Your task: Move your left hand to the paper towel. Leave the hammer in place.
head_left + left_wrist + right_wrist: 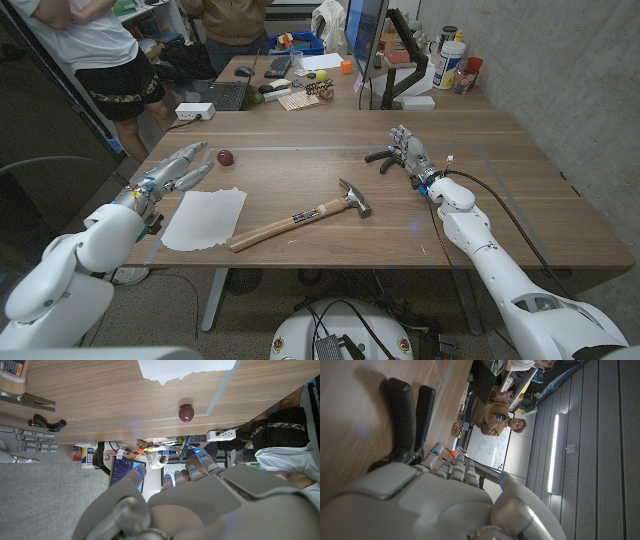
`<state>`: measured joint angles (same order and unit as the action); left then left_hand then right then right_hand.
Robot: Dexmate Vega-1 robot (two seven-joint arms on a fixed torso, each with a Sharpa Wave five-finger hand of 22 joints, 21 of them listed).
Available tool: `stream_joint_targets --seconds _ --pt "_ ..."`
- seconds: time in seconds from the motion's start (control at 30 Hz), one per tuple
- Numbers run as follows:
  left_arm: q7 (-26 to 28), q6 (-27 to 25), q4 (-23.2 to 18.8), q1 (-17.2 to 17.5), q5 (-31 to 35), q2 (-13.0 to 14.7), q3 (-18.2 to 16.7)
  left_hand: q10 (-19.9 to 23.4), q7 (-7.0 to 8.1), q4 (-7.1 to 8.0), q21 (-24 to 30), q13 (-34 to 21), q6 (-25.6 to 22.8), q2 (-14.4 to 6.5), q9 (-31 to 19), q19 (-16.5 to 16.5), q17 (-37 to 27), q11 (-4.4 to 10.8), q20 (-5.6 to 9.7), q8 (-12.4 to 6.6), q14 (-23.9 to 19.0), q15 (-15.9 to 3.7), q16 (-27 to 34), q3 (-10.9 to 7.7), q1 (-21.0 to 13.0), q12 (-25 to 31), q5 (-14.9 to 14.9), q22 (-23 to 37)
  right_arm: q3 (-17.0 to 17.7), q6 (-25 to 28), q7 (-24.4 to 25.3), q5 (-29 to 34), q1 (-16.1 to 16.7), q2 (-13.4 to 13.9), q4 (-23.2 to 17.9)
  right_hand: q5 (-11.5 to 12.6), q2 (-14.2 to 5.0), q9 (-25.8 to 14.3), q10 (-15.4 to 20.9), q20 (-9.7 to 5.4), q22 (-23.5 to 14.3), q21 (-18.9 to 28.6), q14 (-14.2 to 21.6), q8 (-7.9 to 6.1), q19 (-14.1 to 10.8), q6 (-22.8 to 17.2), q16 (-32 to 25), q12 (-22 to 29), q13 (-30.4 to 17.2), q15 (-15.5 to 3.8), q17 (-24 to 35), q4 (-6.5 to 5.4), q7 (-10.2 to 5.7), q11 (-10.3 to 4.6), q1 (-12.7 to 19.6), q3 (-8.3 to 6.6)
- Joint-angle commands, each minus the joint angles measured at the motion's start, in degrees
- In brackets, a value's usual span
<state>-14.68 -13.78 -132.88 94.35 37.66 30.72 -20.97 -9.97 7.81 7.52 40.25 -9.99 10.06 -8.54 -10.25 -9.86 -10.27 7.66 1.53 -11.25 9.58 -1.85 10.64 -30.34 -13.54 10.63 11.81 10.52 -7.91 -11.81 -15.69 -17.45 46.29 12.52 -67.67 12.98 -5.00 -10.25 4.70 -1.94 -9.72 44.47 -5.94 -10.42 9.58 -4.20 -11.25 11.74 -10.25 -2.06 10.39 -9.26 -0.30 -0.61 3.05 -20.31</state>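
Hammer (300,220) diagonal, head toward far right; left hand (178,170) empty, fingers apart, beside paper towel (204,219).

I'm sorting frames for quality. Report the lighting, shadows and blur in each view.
Head view: even light, sharp; the hammer and paper towel cast only faint shadows. Left wrist view: the left hand up close is soft, the table sharp. Right wrist view: the right hand is blurred, and a bright ceiling light strip glares.
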Motion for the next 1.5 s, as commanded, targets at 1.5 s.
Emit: stream_joint_targets --seconds 1.5 --pt "-3.2 -5.3 2.7 0.4 2.6 0.4 -0.2 -7.0 0.62 0.89 -0.5 -0.2 5.9 -0.4 -0.4 -17.9 -0.3 -0.19 -1.94 0.13 12.8 -2.44 0.2 -0.53 -0.7 0.5 -0.1 0.3 -0.7 -1.3 0.1 1.2 -1.1 -0.2 1.5 0.2 -4.79 -0.2 0.1 -5.84 -0.3 -1.1 0.0 -0.37 0.6 0.2 -0.1 0.1 -0.2 -1.92 0.2 0.13 -0.12 -0.36 -0.2 0.43"
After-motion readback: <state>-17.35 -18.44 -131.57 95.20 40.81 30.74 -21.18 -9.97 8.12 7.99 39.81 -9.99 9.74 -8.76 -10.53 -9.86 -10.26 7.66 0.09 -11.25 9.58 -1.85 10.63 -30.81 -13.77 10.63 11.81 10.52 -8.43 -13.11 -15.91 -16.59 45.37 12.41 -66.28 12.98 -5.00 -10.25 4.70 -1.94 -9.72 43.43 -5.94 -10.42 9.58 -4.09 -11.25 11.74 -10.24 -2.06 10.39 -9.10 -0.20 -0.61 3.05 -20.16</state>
